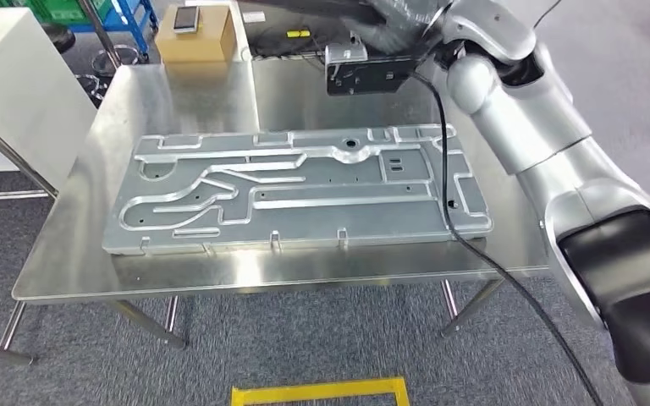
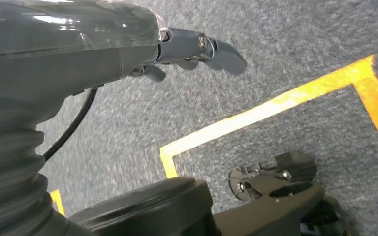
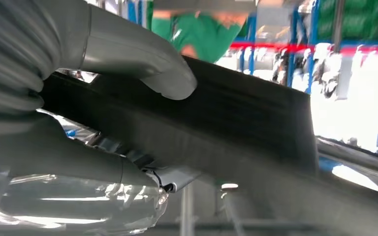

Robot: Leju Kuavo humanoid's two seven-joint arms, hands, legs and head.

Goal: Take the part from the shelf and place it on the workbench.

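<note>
At the near edge of the scene the left hand (image 2: 187,49) hangs over carpet and yellow floor tape, fingers loosely apart, holding nothing. Beyond lies the steel workbench (image 1: 59,262), a large machined plate (image 1: 296,190) flat on it. Past the plate, above the workbench's far side, the right hand (image 3: 103,98) clamps the part (image 3: 236,118), thumb above and fingers beneath. This long dark strip looks stiff, light and smooth, so probably slippery; gripping near its middle should stop it tipping.
</note>
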